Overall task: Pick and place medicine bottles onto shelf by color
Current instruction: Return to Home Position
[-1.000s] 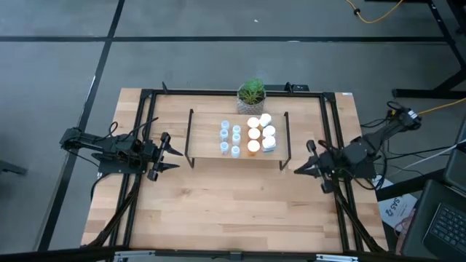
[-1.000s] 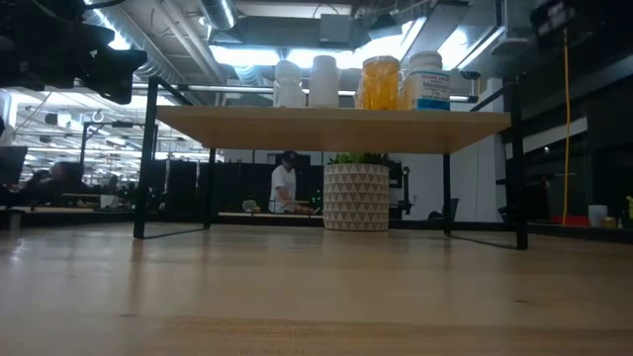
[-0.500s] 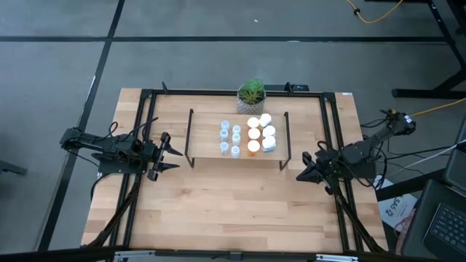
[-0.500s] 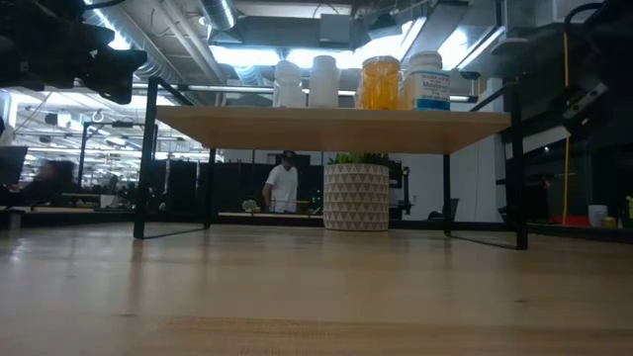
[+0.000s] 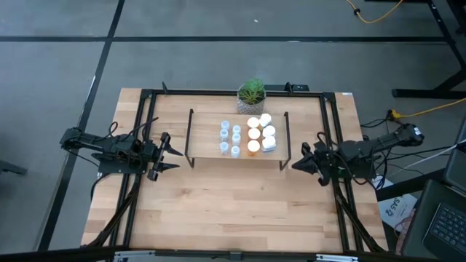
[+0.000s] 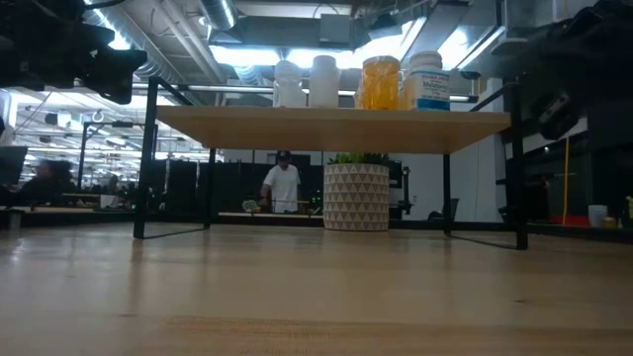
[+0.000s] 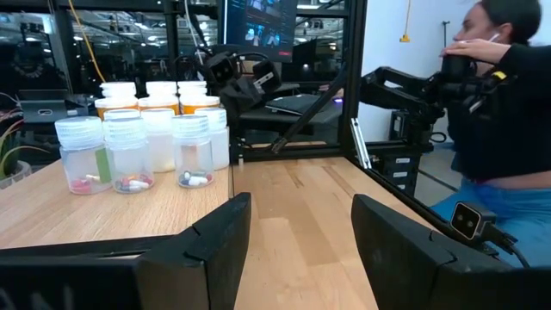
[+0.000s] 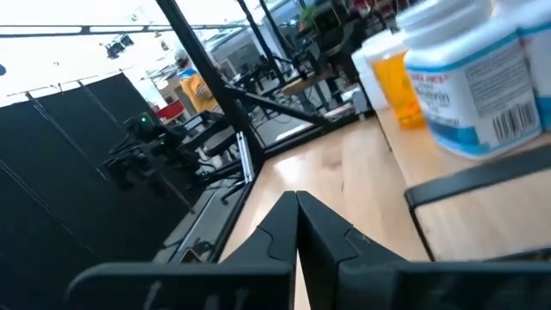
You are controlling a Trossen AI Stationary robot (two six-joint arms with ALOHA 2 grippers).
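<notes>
All medicine bottles (image 5: 253, 134) sit shelved between wide left end effector (image 5: 179, 159) and pinched-together right end effector (image 5: 294, 166).

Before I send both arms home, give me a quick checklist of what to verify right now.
1. Left gripper open, empty, left of the shelf: ok.
2. Right gripper shut, empty, right of the shelf: ok.
3. Medicine bottles all upright on the shelf: ok.
4. Clear ones grouped left, white and orange ones right: ok.
5. Person beyond the right arm, clearance from it: cannot tell.
</notes>
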